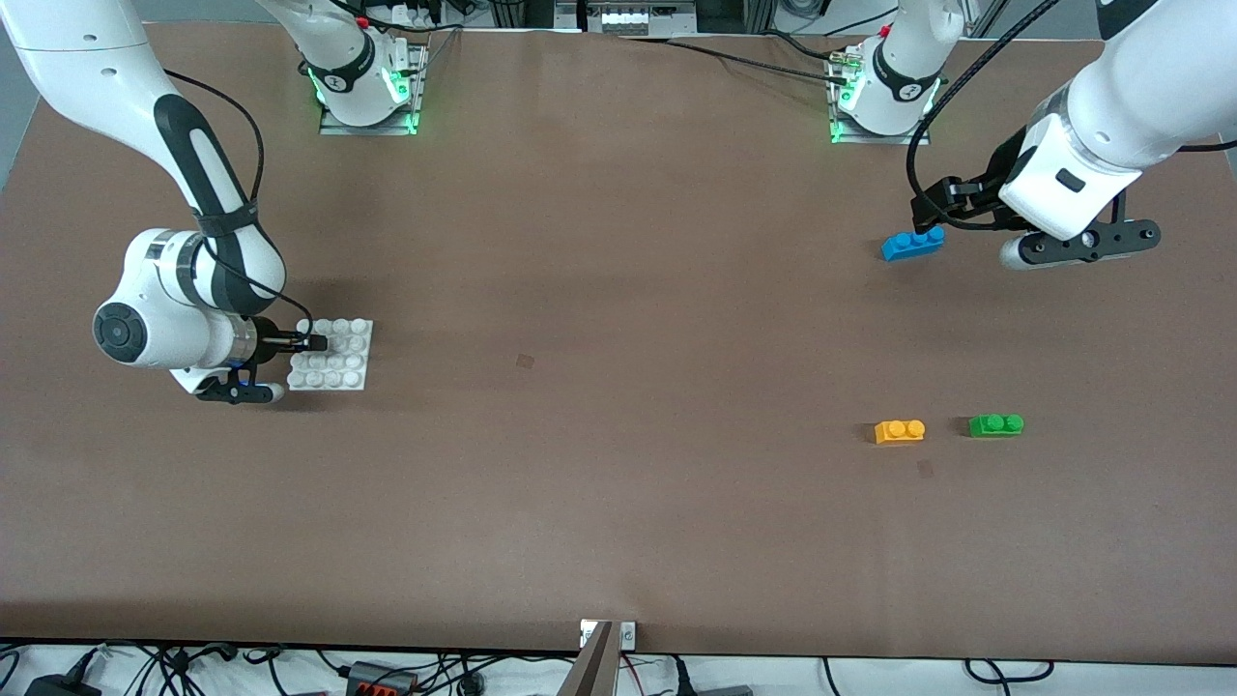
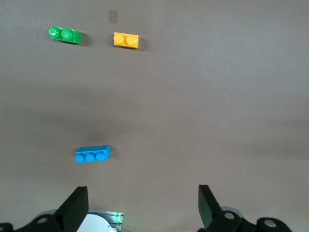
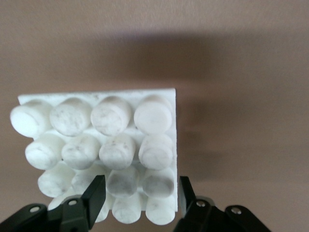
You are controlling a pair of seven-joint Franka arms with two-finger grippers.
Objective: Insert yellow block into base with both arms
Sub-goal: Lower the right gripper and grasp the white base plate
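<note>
I am holding my right gripper (image 1: 311, 342) part open at the edge of the flat square white plastic base (image 1: 344, 372), my narrowed black fingers (image 3: 94, 195) straddling its chalky, rounded studs at the right arm's end of the matte brown table (image 1: 618, 406). My left gripper (image 2: 142, 209) is hanging wide and holding nothing above a glossy blue three-stud brick (image 1: 912, 243). The small yellow-orange two-stud plastic block (image 1: 899, 431) is lying nearer the front camera, just beside a shiny green two-stud brick (image 1: 996, 424).
</note>
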